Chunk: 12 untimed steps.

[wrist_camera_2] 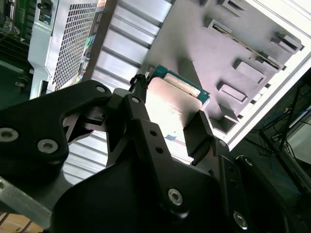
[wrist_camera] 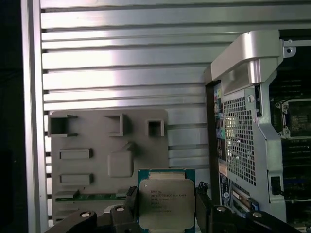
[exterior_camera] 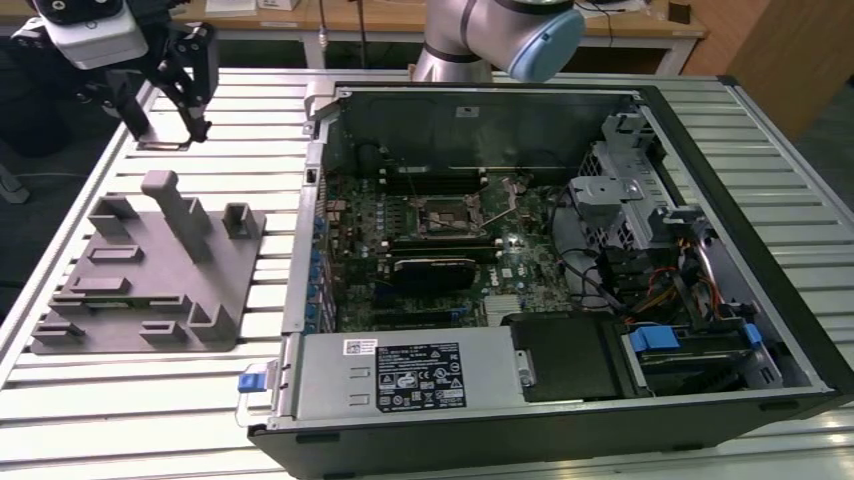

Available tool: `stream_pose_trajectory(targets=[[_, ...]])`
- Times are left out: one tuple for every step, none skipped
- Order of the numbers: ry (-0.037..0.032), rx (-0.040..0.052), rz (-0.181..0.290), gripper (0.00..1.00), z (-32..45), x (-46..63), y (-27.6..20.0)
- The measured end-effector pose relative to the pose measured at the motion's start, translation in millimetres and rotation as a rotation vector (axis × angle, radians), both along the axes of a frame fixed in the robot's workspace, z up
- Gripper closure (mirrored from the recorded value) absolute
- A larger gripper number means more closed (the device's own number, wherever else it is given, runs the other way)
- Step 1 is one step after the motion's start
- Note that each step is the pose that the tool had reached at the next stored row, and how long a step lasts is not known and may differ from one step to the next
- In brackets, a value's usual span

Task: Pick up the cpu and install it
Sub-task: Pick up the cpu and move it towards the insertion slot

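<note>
We are recording the cpu as a small flat square chip. Its silver metal lid is carrying faint print and is catching glare, and a thin green board edge is showing around it. In the second wrist view the cpu is presenting the same bright face with a green rim at its far side.

The gripper is clenching the cpu. Its black fingers are pressing on two opposite edges, so the chip is sitting squarely between them with its lidded face turned toward the first wrist camera.

Reading the exterior view as a clock face, we are finding the gripper hanging over the slatted table at 12 o'clock from the grey fixture and clear of it. The open computer case is lying at 3 o'clock from that fixture. The black processor socket is sitting on the motherboard inside the case, well apart from the held chip.
</note>
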<state>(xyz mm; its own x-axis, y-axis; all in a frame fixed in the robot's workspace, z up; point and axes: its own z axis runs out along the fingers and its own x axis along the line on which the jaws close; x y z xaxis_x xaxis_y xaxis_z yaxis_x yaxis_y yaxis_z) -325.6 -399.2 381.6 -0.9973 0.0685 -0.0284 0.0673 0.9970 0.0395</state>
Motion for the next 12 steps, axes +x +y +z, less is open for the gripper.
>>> stream_pose_trajectory(targets=[[0.0000,0.0000,0.000,0.45,0.0,1.2,0.1],[-0.0001,0.0000,0.000,0.45,0.0,2.4,0.2],[0.0000,0.0000,0.000,0.45,0.0,3.6,0.2],[0.0000,0.0000,0.000,0.45,0.0,4.8,0.3],[0.0000,0.0000,0.000,0.45,0.0,5.9,0.4],[0.0000,0.0000,0.000,0.45,0.0,6.8,0.5],[-0.0001,0.0000,0.000,0.45,0.0,7.8,0.6],[0.0000,0.0000,0.000,0.45,0.0,8.8,0.7],[0.0000,-0.0001,0.000,0.45,0.0,9.9,0.8],[0.0000,0.0000,0.000,0.45,0.0,11.0,0.9],[0.0000,0.0000,0.000,0.45,0.0,12.1,0.9],[0.0000,0.0000,0.000,0.45,0.0,13.3,1.0]])
